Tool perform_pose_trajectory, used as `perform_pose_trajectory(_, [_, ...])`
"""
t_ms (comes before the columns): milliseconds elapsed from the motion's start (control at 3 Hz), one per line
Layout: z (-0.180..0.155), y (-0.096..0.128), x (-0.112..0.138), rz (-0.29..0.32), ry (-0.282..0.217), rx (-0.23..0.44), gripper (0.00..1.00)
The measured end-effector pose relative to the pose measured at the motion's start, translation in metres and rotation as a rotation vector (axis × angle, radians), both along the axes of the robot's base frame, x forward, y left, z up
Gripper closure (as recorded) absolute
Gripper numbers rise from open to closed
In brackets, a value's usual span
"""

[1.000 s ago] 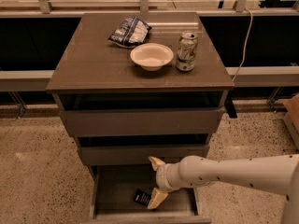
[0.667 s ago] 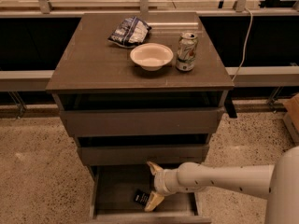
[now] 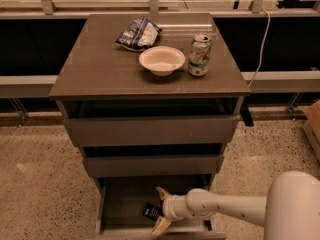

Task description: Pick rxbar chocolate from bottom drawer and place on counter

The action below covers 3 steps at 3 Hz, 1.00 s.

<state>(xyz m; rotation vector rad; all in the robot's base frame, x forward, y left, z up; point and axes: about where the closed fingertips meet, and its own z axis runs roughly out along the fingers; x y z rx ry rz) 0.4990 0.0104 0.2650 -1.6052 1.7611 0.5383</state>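
The rxbar chocolate [image 3: 150,212], a small flat black bar, lies on the floor of the open bottom drawer [image 3: 125,204]. My gripper [image 3: 159,210] reaches into that drawer from the right on a white arm. Its two yellowish fingers are spread, one [image 3: 163,193] above and one [image 3: 161,226] below, with the bar's right end between them. The fingers do not close on the bar. The counter [image 3: 100,69] is the grey-brown top of the cabinet, well above the gripper.
On the counter stand a white bowl [image 3: 162,60], a can [image 3: 199,55] to its right and a blue-and-white chip bag [image 3: 138,33] behind. Two drawers [image 3: 150,129] sit above the bottom one. A cable [image 3: 260,44] hangs at the right. Speckled floor surrounds the cabinet.
The arm has moved left and lower in the drawer, bringing the open fingers around the bar's right end. The bar has not moved.
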Motion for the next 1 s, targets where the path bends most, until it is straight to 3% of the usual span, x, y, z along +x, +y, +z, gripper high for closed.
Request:
perform_pose_trajectory(333, [-0.044,0.007,-0.001,-0.047,0.046,0.002,0.00])
perform_pose_trajectory(667, [-0.080,0.011,-0.001,-0.071,0.088,0.000,0.18])
perform_pose_trajectory(1000, [-0.072,0.011,-0.001,-0.071,0.088,0.000,0.42])
